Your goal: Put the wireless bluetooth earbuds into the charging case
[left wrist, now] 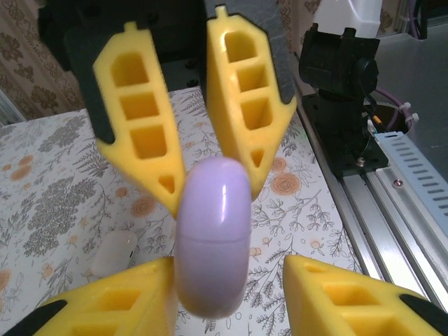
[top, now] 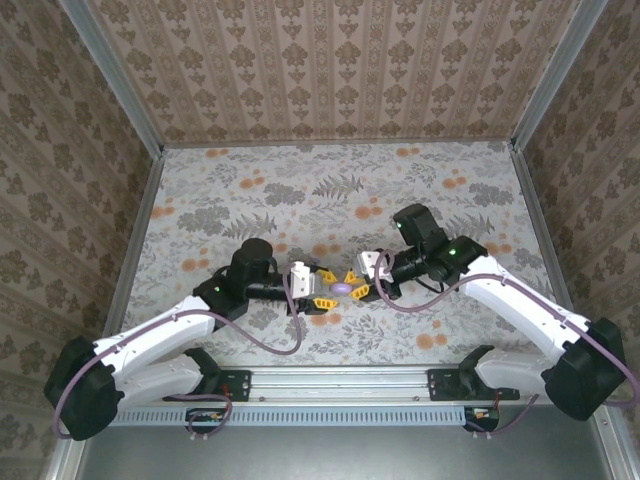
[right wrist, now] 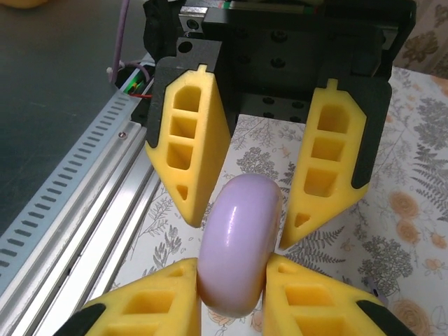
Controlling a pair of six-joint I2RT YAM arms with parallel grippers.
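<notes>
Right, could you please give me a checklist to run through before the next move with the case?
1. Right gripper clamped on the case: ok, its jaws press both sides.
2. Left gripper gripping the case: not ok, one finger stands apart from it.
3. Case open: not ok, it is shut along its seam.
4. Earbud located: cannot tell, a blurred pale thing lies on the table.

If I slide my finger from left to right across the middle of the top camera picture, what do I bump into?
Left arm, left pincer, purple charging case, right pincer, right arm.
</notes>
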